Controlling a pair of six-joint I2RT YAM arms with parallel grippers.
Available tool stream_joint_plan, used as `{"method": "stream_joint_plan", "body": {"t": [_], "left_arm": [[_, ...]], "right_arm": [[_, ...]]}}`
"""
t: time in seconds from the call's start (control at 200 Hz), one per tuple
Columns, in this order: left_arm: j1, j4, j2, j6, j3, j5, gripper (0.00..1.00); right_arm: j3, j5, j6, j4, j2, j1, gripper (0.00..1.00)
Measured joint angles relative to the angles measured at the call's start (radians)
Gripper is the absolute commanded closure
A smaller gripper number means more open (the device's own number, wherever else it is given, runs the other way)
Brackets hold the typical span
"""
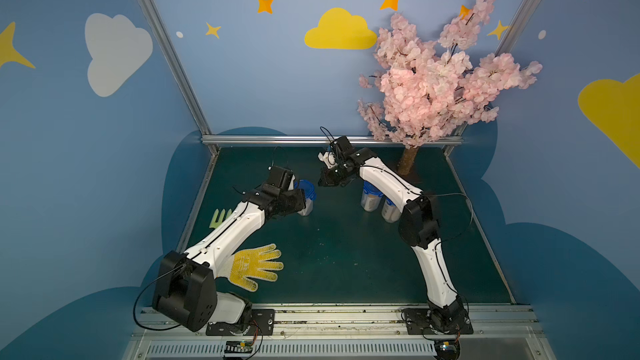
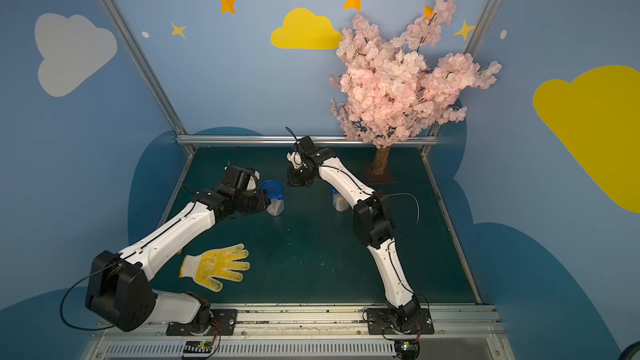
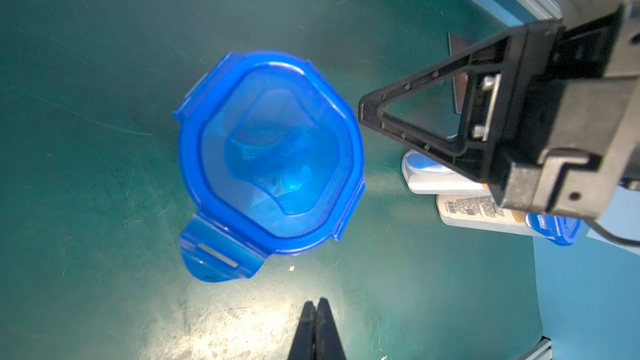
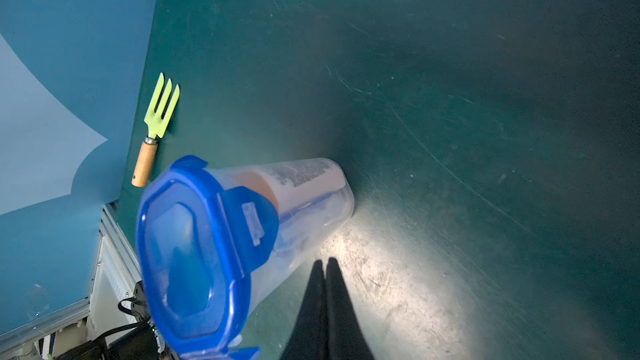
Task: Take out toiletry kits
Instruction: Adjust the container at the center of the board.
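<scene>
The toiletry kits (image 4: 298, 178) are inside clear jars with blue lids: a printed white tube and something blue show through one jar's wall. That jar (image 1: 306, 199) stands upright at mid-table; its lid (image 3: 270, 147) is on, with one tab (image 3: 218, 258) flipped outward. My left gripper (image 3: 317, 306) is shut and empty, hovering beside the jar on the side of the flipped tab. My right gripper (image 4: 325, 264) is also shut and empty. In both top views it (image 1: 322, 182) hangs just right of the jar and above lid height. Two more lidded jars (image 1: 370, 199) stand under my right forearm.
A yellow work glove (image 1: 256, 266) lies at the front left by my left arm. A green garden fork (image 4: 156, 126) with a wooden handle lies along the left edge. A pink blossom tree (image 1: 407, 161) stands at the back right corner. Metal rails border the green mat.
</scene>
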Motion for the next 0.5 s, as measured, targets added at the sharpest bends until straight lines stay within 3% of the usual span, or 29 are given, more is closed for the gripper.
{"method": "stream_joint_plan", "body": {"t": [0.501], "left_arm": [[0.045,-0.047,-0.007,-0.003,-0.012,-0.101,0.98]], "right_arm": [[-0.080,0.000,0.009,0.006,-0.026,0.079,0.97]]}}
